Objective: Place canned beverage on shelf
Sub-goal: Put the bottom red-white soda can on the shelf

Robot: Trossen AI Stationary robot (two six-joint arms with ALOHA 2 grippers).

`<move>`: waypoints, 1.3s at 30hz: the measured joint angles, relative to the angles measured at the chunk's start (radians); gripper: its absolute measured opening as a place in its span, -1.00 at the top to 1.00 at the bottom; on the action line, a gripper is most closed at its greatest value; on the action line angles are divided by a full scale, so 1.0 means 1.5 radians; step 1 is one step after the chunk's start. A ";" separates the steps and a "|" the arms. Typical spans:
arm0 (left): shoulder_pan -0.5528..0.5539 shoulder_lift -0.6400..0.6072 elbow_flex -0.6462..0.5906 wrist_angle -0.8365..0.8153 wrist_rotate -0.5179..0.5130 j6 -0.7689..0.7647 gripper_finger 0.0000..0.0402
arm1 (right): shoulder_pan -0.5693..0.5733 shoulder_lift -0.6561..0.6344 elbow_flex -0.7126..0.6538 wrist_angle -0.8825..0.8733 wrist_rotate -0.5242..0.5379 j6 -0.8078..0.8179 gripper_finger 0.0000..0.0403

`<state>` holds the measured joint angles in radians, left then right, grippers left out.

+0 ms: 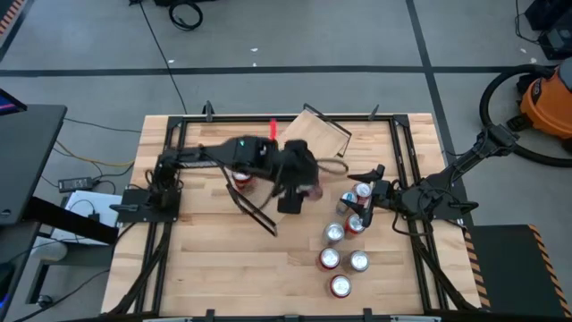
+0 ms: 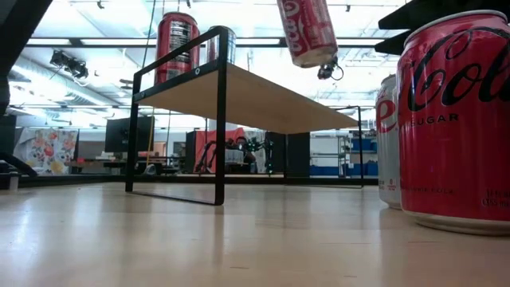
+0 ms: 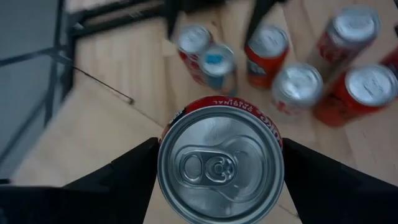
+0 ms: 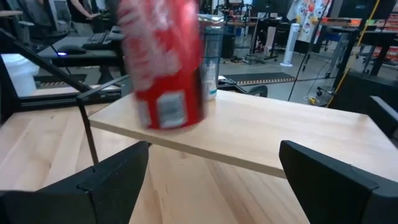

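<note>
1. My left gripper [image 3: 217, 186] clamps a red can [image 3: 220, 163]; in the left wrist view a finger sits on each side of its body, pull-tab lid facing the camera.
2. In the high view that gripper [image 1: 299, 186] sits at frame centre, at the lower end of the shelf [image 1: 317, 136], which runs slantwise up to the upper middle of the frame.
3. Low view: the can [image 2: 307, 30] hangs at top centre, higher than the shelf board [image 2: 239, 100], its long axis tilted off vertical. It is not touching the wood.
4. Key relation, as I judge it: the board lies below the can but off to one side, so the move is across, then downward, with the can's axis brought upright first.
5. Two cans [image 2: 177, 44] already stand at the upper left of the low view, on the shelf's near end; I read the free board as lying right of them.
6. My right gripper [image 1: 368, 201] waits right of centre in the high view, fingers apart, nothing between them, beside the can cluster [image 1: 344, 246]. The left arm is the nearer one.
</note>
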<state>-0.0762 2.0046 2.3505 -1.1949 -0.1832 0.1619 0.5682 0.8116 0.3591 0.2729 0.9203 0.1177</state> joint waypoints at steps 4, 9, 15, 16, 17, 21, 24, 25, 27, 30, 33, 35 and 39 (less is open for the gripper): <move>0.033 -0.022 0.000 0.002 0.011 0.007 -0.53 | 0.000 0.000 0.000 -0.008 -0.002 0.012 -0.85; 0.079 -0.045 0.000 -0.004 0.021 0.010 -0.53 | 0.000 0.000 0.000 -0.018 -0.004 0.031 -0.85; 0.140 -0.048 0.000 -0.018 0.031 0.034 -0.53 | 0.000 0.010 0.000 -0.028 -0.006 0.052 -0.85; 0.150 -0.048 0.000 -0.026 0.031 0.042 -0.53 | 0.000 0.012 0.000 -0.029 -0.006 0.055 -0.85; 0.161 -0.048 0.000 -0.037 0.032 0.047 -0.53 | 0.000 0.015 0.000 -0.031 -0.006 0.055 -0.85; 0.205 -0.044 0.000 -0.065 0.056 0.049 -0.53 | 0.000 0.025 0.000 -0.030 -0.006 0.067 -0.85; 0.232 -0.044 0.000 -0.067 0.073 0.039 -0.53 | 0.000 0.030 0.000 -0.029 -0.006 0.076 -0.85; 0.239 -0.044 0.000 -0.070 0.081 0.032 -0.53 | 0.000 0.032 0.000 -0.029 -0.006 0.079 -0.85; 0.248 -0.044 0.000 -0.081 0.097 0.023 -0.53 | 0.000 0.035 0.000 -0.028 -0.007 0.085 -0.85; 0.245 -0.044 0.000 -0.069 0.112 0.015 -0.53 | 0.001 0.036 0.000 -0.031 -0.018 0.094 -0.85; 0.225 -0.044 0.000 -0.053 0.114 0.015 -0.53 | 0.005 0.036 0.000 -0.030 -0.021 0.095 -0.85; 0.212 -0.044 0.000 -0.054 0.116 0.013 -0.53 | 0.010 0.036 0.000 -0.029 -0.018 0.095 -0.85; 0.176 -0.042 0.000 -0.054 0.113 0.000 -0.53 | 0.014 0.036 0.000 -0.029 -0.016 0.095 -0.85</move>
<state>0.1878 1.9421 2.3505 -1.2754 -0.0130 0.1615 0.5897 0.8650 0.3588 0.2298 0.8967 0.2595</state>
